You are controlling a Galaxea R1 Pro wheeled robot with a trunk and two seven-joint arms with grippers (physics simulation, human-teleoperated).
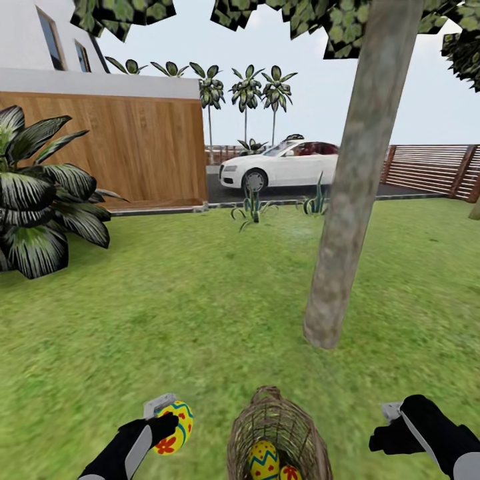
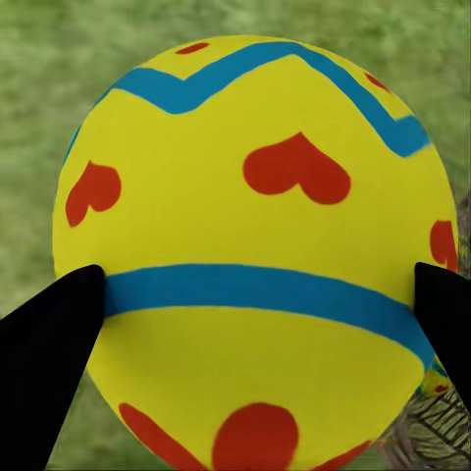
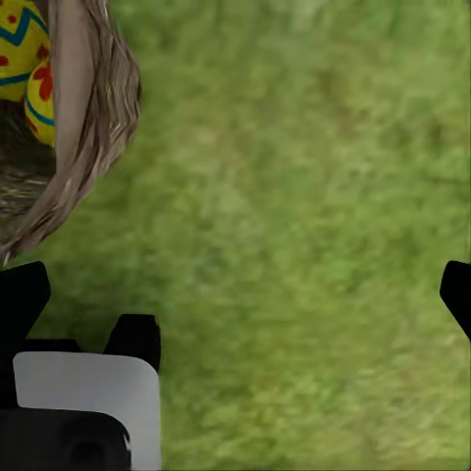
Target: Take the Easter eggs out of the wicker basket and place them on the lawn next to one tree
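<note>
Garden, daylight: lawn (image 1: 200, 300) bounded at the back by a wooden fence (image 1: 133, 150) and a white house (image 1: 40, 40), with a white car (image 1: 283, 167) parked beyond.

Palm (image 1: 33, 193): short, dark-leaved, at far left, well apart from the work area.

Left claw (image 1: 162, 421): closed around one egg (image 1: 173, 428), which is held off the grass just beside the basket. In the left wrist view the egg (image 2: 250, 255) is seen pinched at its widest band between the two fingers (image 2: 49, 363), one on each flank. The egg is judged to be lifted clear for carrying to the trunk.

Basket (image 1: 277, 433): set on the lawn between the arms, handle arched over it. Two eggs are left inside, one larger in view (image 1: 264, 460) and one at its side (image 1: 289, 473); both are also seen through the rim in the right wrist view (image 3: 22, 49). Its place near the tree is judged to keep each transfer short.

Tree (image 1: 350, 193): bare grey-brown trunk rising from the grass just beyond the basket, slightly right. No egg is yet laid at its foot.

Right claw (image 1: 393, 427): spread wide, nothing held, hovering over bare grass beside the basket, judged ready for the next egg.
</note>
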